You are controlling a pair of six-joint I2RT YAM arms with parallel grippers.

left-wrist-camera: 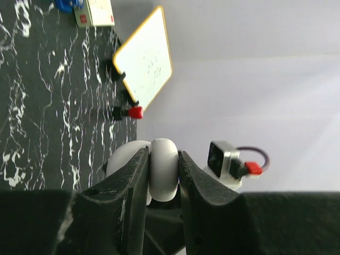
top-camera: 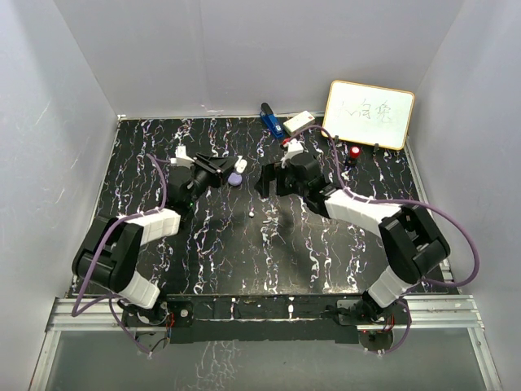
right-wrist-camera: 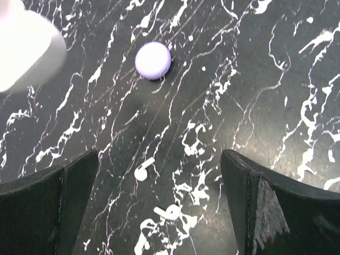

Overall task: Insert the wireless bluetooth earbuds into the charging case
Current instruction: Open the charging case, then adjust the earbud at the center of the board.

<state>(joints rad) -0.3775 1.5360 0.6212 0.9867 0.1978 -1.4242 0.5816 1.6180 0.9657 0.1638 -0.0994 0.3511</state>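
My left gripper (top-camera: 223, 168) is shut on a white pebble-like charging case (left-wrist-camera: 162, 169), held on edge above the table; it shows between the jaws in the left wrist view (left-wrist-camera: 162, 159). Two tiny white stemmed earbuds (right-wrist-camera: 143, 170) (right-wrist-camera: 169, 212) lie loose on the black marbled table between my arms, seen small in the top view (top-camera: 252, 213). My right gripper (right-wrist-camera: 158, 175) is open and hovers over them, the jaw gap empty. It also shows in the top view (top-camera: 269, 183). A pale purple round case (right-wrist-camera: 153, 60) rests shut on the table beyond them (top-camera: 234, 178).
A whiteboard (top-camera: 369, 114) leans at the back right with a red-capped knob (top-camera: 356, 151) in front of it. A blue object (top-camera: 270, 120) and a small white box (top-camera: 299, 122) lie at the back edge. White walls enclose the table.
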